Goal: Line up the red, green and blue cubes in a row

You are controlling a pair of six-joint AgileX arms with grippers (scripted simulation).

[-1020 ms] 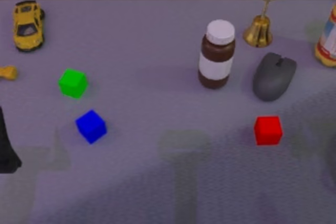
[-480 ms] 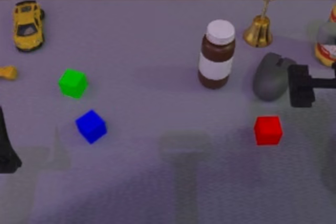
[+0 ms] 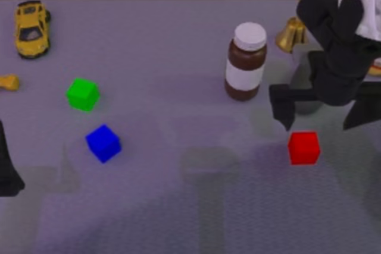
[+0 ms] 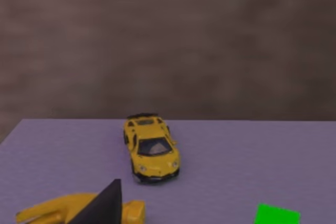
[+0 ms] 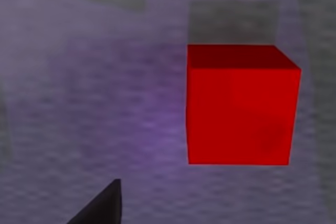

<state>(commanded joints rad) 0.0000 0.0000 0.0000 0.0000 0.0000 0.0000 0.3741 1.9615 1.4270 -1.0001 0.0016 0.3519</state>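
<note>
Right gripper [image 3: 321, 114]: fingers spread wide, empty, above red cube [image 3: 304, 147] near table's right edge.
Progress: green cube [image 3: 82, 94], blue cube [image 3: 103, 143] sit left; none aligned.

A yellow toy car [image 3: 31, 28] sits at the tabletop's [image 3: 178, 206] far left. A brown bottle [image 3: 244, 62] with a white cap stands right of centre, a brass bell [image 3: 290, 35] just beyond it.

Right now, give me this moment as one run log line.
phase: approach | right gripper: open, above red cube | left gripper: parked, table's left edge | green cube, blue cube: untouched, left side
</note>
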